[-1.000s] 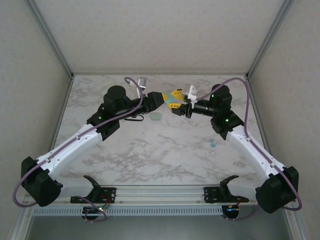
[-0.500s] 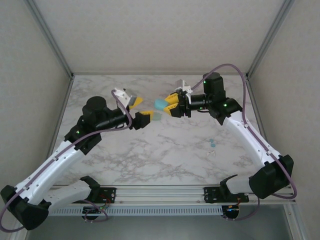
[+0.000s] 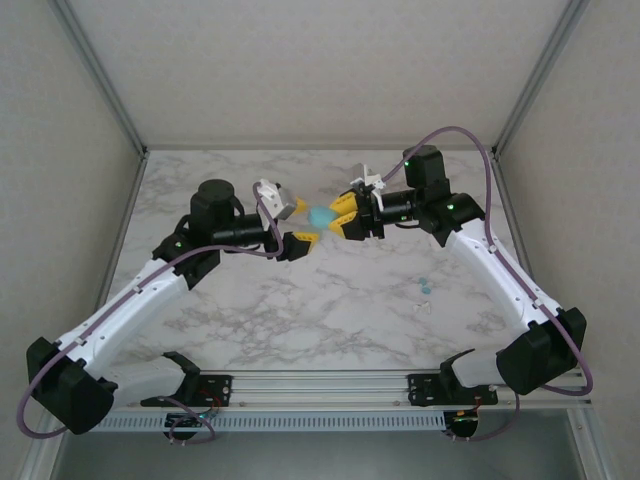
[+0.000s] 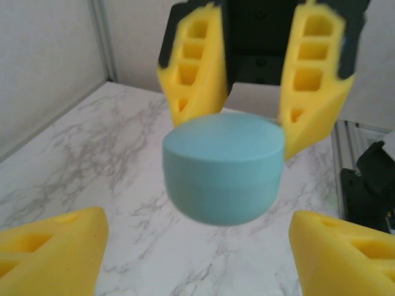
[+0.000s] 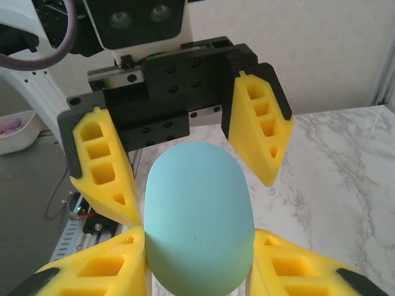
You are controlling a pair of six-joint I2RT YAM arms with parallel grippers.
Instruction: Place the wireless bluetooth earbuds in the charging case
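With my right gripper (image 3: 339,216) pinching the charging case (image 3: 321,215) aloft, I'd centre my spread left gripper (image 3: 300,222) on its free left end, then close gently.

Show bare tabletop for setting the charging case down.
Free: marble tabletop centre-front between left arm and right arm; far-left corner. Crowded: where left gripper and right gripper meet at the charging case, and right side beside the earbuds.

Right wrist view crops the charging case (image 5: 199,216) at bottom. Earbuds (image 3: 426,287) by the tabletop's (image 3: 300,310) right edge: I can resolve them.
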